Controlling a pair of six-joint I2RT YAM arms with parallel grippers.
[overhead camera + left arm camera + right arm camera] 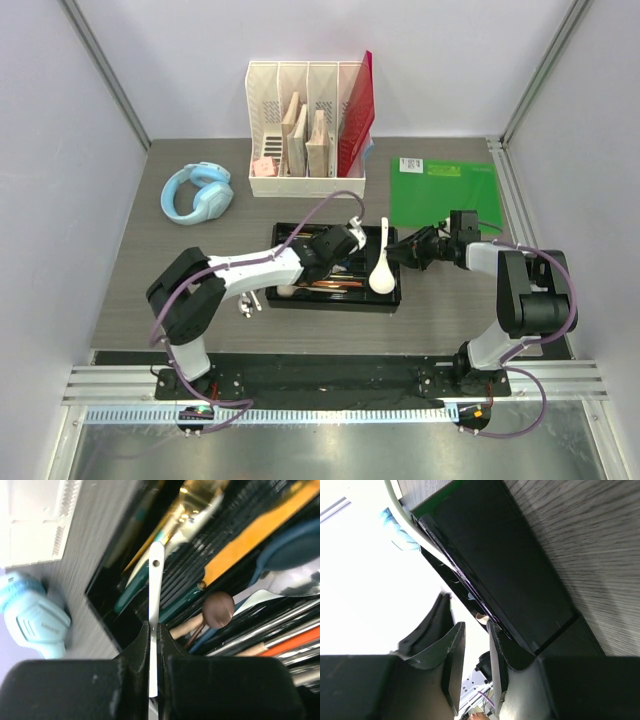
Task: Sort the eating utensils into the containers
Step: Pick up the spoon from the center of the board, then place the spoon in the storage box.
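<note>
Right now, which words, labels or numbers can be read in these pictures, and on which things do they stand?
White label on the green sheet: print too small to read.
Small mark on the blue headphones: blurred, not readable.
No other text shows; nothing can be quoted.

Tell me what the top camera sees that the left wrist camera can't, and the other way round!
Only the top camera shows the green sheet and the right hand at the black tray's right edge. Only the left wrist camera shows the left hand pinching a thin white utensil with a little hole in its end, and a round brown knob in the tray. Both show the blue headphones and the tray.
</note>
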